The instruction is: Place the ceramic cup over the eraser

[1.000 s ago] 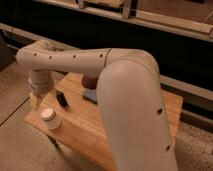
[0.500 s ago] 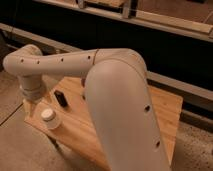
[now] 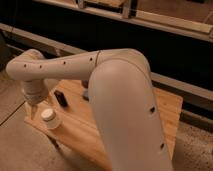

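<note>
Got the cup (image 3: 50, 118) standing on the table's (image 3: 170, 107) near-left corner, close in front of the eraser (image 3: 61, 98) but not over it yet, so still needs a pick-up before any covering. Have the end effector (image 3: 33, 109) hanging just left of the cup, pointed down, presumably parked there to line up a grab; it's partly open, and not touching the cup. Versus a second back, seems to have sunk the wrist (image 3: 35, 90) lower beside the cup and swung the fat arm link (image 3: 125, 100) across, leaving cup and eraser unmoved.
</note>
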`<state>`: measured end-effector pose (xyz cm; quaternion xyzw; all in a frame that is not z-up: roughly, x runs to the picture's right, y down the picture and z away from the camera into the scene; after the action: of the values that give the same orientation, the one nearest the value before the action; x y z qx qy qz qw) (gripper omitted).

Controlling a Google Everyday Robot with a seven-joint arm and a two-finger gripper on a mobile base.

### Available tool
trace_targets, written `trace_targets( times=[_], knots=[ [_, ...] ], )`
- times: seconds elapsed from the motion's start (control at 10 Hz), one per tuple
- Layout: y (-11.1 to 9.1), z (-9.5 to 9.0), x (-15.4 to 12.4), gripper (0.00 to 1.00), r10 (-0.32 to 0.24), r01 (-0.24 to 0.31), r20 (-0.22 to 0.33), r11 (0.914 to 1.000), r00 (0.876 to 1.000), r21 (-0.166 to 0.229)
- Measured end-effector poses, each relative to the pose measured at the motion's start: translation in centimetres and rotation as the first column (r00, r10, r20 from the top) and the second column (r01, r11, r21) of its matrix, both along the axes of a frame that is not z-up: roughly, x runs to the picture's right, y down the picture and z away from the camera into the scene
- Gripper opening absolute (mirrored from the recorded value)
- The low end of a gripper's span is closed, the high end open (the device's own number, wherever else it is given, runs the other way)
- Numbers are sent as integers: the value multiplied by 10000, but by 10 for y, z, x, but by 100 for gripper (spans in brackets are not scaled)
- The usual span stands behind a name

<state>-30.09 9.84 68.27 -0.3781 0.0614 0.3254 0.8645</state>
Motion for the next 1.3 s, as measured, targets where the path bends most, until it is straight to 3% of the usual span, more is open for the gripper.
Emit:
trace_targets(
  times=[0.3,0.8,1.3],
  knots=[
    [1,9,9,65,-33,39,-349,9999,9994,157],
    [18,16,-1,65,-634,652,-613,9975,9961,273],
    [16,33,9,65,-444,502,-1441,9981,9886,370]
  ],
)
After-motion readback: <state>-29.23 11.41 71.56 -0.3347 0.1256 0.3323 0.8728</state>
